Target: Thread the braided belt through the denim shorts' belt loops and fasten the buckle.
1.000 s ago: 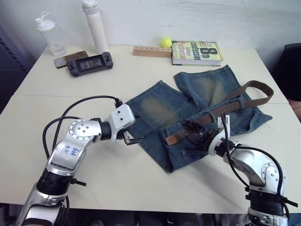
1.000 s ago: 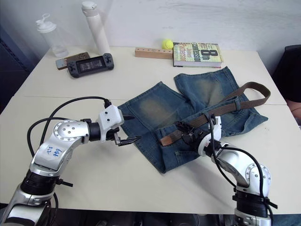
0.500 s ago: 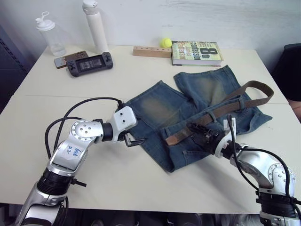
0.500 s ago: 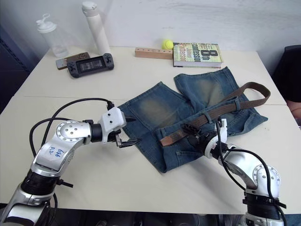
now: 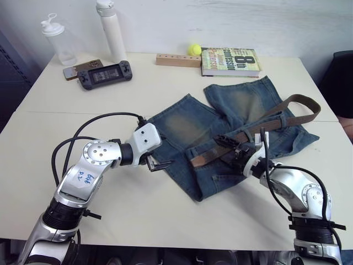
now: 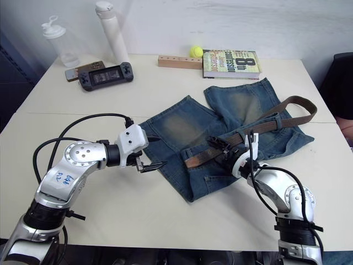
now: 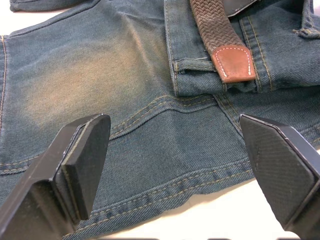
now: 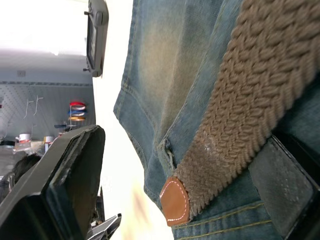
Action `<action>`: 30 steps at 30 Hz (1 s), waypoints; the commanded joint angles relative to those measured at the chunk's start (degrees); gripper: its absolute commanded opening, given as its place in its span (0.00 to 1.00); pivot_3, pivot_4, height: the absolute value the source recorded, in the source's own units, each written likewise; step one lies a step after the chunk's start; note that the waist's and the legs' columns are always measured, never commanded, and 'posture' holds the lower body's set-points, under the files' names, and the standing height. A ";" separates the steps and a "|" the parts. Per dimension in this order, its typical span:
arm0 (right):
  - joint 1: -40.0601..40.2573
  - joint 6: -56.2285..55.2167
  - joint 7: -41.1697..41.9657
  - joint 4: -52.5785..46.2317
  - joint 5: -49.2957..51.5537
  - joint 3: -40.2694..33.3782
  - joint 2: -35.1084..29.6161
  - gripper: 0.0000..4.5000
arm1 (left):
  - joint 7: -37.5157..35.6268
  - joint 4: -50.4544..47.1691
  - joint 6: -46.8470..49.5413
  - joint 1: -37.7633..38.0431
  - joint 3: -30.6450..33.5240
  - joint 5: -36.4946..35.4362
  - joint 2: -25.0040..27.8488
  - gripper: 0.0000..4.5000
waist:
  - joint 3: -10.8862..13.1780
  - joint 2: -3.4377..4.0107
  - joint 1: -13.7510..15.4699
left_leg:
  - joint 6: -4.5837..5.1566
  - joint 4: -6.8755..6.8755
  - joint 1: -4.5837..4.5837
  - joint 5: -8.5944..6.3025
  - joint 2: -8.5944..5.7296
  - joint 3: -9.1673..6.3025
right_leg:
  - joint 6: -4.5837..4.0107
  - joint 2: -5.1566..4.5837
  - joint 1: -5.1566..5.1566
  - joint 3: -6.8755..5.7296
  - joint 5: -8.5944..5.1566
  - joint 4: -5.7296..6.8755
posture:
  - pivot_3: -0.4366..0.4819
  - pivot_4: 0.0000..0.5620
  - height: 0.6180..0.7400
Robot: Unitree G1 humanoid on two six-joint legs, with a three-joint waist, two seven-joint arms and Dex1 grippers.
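Pulled back toward the waistband, the right gripper (image 5: 230, 148) now sits over the braided belt (image 5: 259, 125) on the denim shorts (image 6: 220, 130).
Head views: belt runs diagonally, tan tip nearest the left gripper (image 5: 160, 164). Wrist views: left fingers (image 7: 80, 160) wide apart (touching nothing); right fingers (image 8: 65, 175) apart, straddling the strap.

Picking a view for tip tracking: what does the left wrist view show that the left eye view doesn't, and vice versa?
Left wrist view alone: the white stitching on the braided belt's tan leather tip, and the belt loop it lies against, with the left hand's fingers spread wide over the denim.

Left eye view alone: the belt's far end looping off the shorts, the right hand at the strap, book, game console, bottles.

Both: the braided belt and the denim shorts on the table.
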 commanded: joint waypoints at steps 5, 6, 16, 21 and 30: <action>1.20 -1.58 0.19 -2.39 -0.51 -0.13 0.21 0.40 | 0.44 -1.48 -0.73 -0.77 0.87 -0.06 0.66 1.00 | 0.00 0.00 -0.01 | 0.00 -0.01 0.00 0.00 0.00 0.00 | 0.00 0.00 0.00 0.00 0.00 -0.01 | 0.48 0.27 0.98; 1.11 -1.90 0.29 -2.88 -0.14 -0.40 0.13 0.29 | 0.46 -1.35 -0.80 -0.80 0.87 -0.04 0.67 1.00 | 0.00 0.00 0.01 | 0.00 -0.01 -0.01 0.00 0.00 -0.01 | 0.00 0.00 0.00 0.00 0.00 -0.01 | 0.48 0.27 0.98; -4.22 -4.52 2.28 -4.60 0.28 -3.80 -2.45 0.02 | 0.14 -0.60 -1.57 -0.86 0.62 0.36 1.26 1.00 | 0.00 0.01 0.01 | 0.00 -0.01 -0.01 0.00 0.00 -0.01 | 0.00 0.00 0.00 -0.01 0.00 -0.03 | 0.48 0.27 0.98; -6.09 -6.65 9.65 -3.99 -17.02 -1.00 -3.21 0.02 | 0.79 0.23 0.11 -1.64 3.48 -1.58 1.04 1.00 | 0.01 0.00 0.06 | 0.00 -0.02 -0.03 0.00 -0.01 -0.01 | 0.00 0.00 0.00 -0.03 0.00 -0.07 | 0.48 0.27 0.98; -2.50 -8.01 23.04 -3.88 -32.96 1.49 0.78 0.02 | -4.53 -4.19 3.96 2.47 8.86 -10.09 4.12 1.00 | 0.01 0.02 -0.01 | 0.00 -0.05 -0.04 0.00 0.00 -0.03 | 0.00 0.00 -0.01 -0.05 0.00 -0.08 | 0.48 0.27 0.98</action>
